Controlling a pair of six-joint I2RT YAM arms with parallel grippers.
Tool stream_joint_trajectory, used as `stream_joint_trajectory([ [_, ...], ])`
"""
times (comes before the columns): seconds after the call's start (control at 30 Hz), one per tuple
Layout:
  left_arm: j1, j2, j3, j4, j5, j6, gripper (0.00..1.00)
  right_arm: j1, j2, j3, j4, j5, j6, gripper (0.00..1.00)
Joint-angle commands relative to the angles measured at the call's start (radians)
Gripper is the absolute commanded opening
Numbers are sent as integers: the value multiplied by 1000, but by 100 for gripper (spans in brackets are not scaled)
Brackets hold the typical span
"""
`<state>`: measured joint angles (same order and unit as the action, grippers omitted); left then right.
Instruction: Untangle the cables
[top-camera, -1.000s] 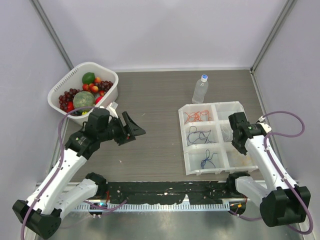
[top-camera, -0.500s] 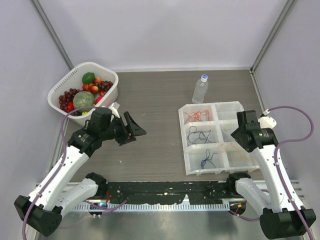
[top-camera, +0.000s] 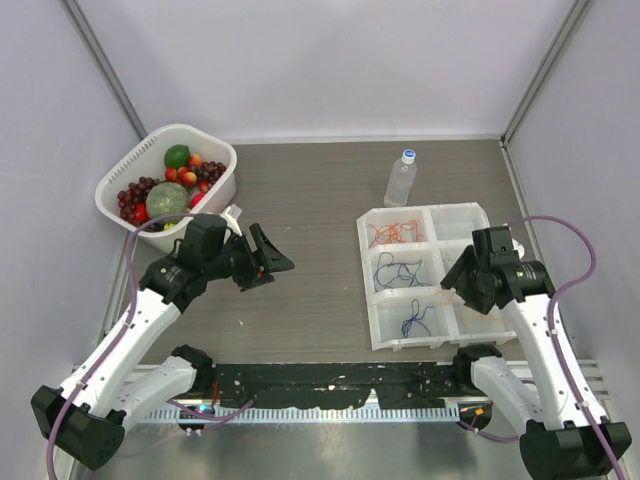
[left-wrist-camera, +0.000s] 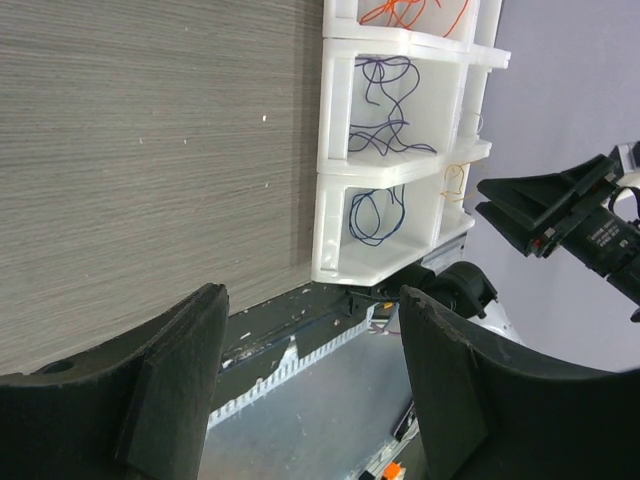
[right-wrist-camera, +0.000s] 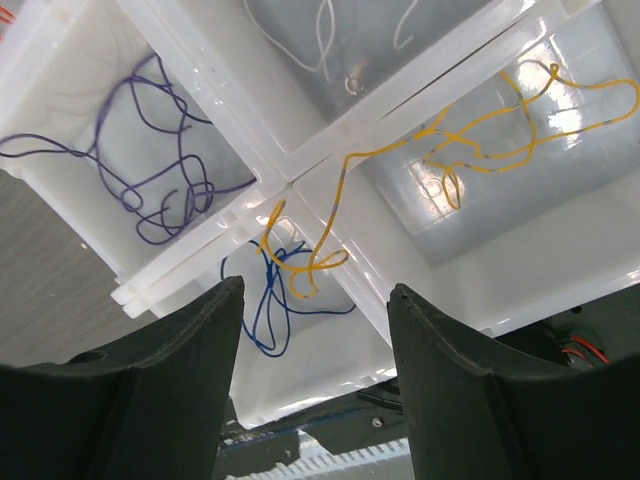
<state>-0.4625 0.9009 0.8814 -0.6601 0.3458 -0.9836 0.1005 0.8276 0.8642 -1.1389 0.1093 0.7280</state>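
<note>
The cables lie in a white divided tray (top-camera: 372, 300). An orange cable (top-camera: 392, 232) fills the far left cell, a purple one (top-camera: 398, 268) the middle left, a blue one (top-camera: 415, 320) the near left. In the right wrist view a yellow cable (right-wrist-camera: 470, 125) runs from the near right cell over the divider, and its end loops onto the blue cable (right-wrist-camera: 265, 305). A white cable (right-wrist-camera: 320, 40) lies in the cell beyond. My right gripper (right-wrist-camera: 315, 340) hangs open above them, holding nothing. My left gripper (top-camera: 270, 258) hovers open over the table left of the tray, empty.
A clear water bottle (top-camera: 400, 178) with a blue cap stands just behind the tray. A white basket (top-camera: 112, 186) of fruit sits at the far left. Metal frame posts and white walls close in both sides.
My right gripper has opened and lifted off the tray's right cells, leaving the yellow cable draped over the divider. The left arm has barely moved.
</note>
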Motion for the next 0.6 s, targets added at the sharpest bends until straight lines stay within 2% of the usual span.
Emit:
stream_joint_trajectory([
  [0.0,1,-8,-9,51,32,-1,73,-4,71,-16,-12,-28,-84,65],
  [0.1,1,-5,2,51,28,-1,73,-4,108,1,28,9,-99,62],
  [0.3,1,-10,11,43,24,-3,72,-4,214,-4,80,-23,-150,53],
  [0.43,1,-10,19,36,22,0,73,-4,229,1,76,0,-142,39],
  [0.47,1,-10,21,36,21,0,72,-4,219,1,67,22,-138,29],
  [0.5,1,-10,21,37,21,0,73,-2,211,-1,62,55,-125,23],
  [0.53,1,-8,21,37,21,0,72,-2,196,1,48,79,-118,9],
  [0.57,1,-10,19,37,24,0,73,-4,179,1,38,139,-84,1],
])
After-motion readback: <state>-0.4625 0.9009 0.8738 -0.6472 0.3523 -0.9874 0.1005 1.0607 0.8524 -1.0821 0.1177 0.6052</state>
